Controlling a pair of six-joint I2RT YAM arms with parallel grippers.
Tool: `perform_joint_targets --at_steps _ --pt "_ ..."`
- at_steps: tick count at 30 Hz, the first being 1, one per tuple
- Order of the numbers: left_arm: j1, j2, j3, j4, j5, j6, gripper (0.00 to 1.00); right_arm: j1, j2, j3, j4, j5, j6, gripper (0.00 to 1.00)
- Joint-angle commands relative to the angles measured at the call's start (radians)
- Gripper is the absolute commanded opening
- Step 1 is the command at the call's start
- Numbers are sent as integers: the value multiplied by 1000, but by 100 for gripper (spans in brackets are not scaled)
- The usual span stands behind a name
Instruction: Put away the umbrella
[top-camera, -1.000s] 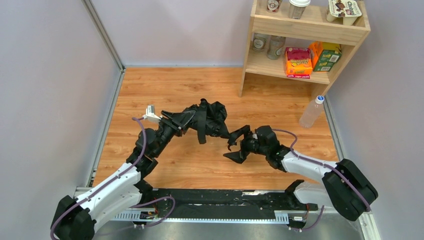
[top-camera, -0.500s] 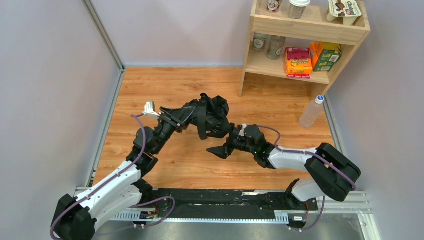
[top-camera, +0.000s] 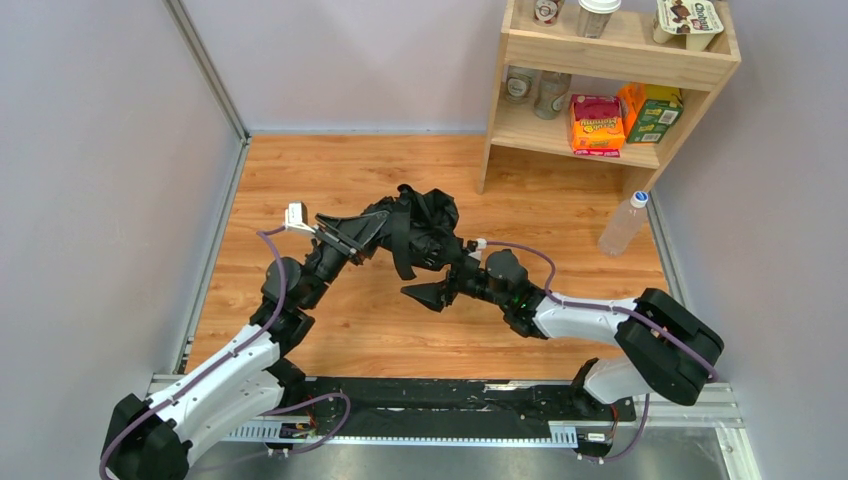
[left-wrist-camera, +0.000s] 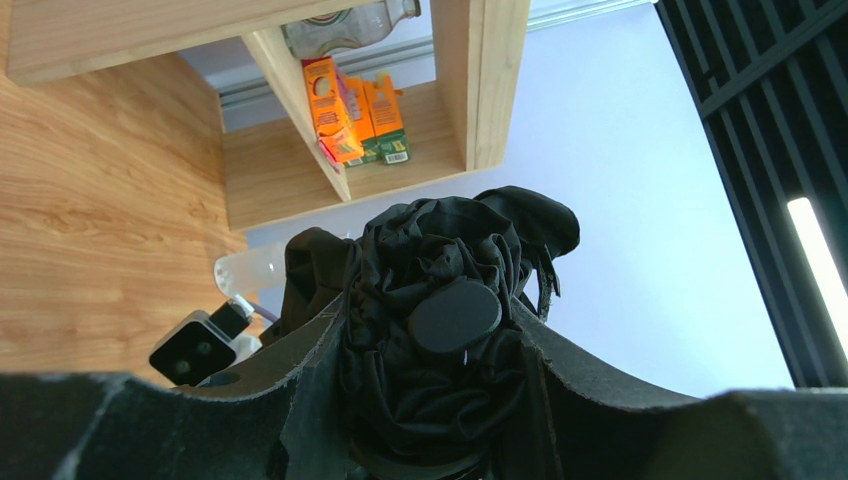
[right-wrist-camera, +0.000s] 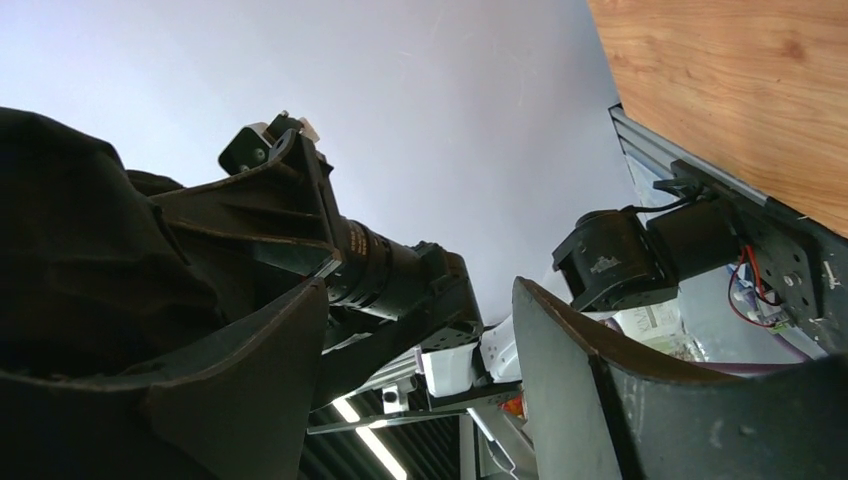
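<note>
Black cloth filled the left claw (left-wrist-camera: 430, 400), whose jaws were clamped round the bunched umbrella (left-wrist-camera: 440, 300), so the bundle hung off the wooden table (top-camera: 560, 210) rather than lying on it. Just to the right of that grip was the right claw (top-camera: 445, 280). Its jaws stood apart with nothing between them, and one finger (right-wrist-camera: 250, 380) was just beside the folds, though I could not tell whether it touched them. Far beyond both claws, up and to the right, stood the shelf (top-camera: 600, 60), with a clear bottle (top-camera: 622, 222) at its foot.

The step in hand looked like taking a second hold on the bundle's free end. To do it well, the right claw should slide on until a firm part of the umbrella, not one loose flap, sat deep between its fingers, and only then close. Meanwhile the left claw should keep its clamp steady, and the two sets of fingers should stay clear of each other.

A second before, the right claw had been well off to the right with wider jaws; it had since come in against the bundle. The left claw had hardly shifted.
</note>
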Motion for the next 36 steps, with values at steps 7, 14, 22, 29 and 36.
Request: perform_joint_targets --at_steps 7,14,22,29,36 --pt "-17 -44 -13 112 4 -21 0 27 -25 43 67 91 456 50" --pt "-25 -45 -19 112 4 -18 0 29 3 32 149 116 473 33" --pt "-25 -42 -26 118 -22 -20 0 45 6 9 214 121 471 57" --pt "-25 -31 -14 115 -19 0 0 59 -41 -49 217 133 484 56" --pt "-25 -33 -25 101 -35 20 0 62 -120 -102 159 137 453 75"
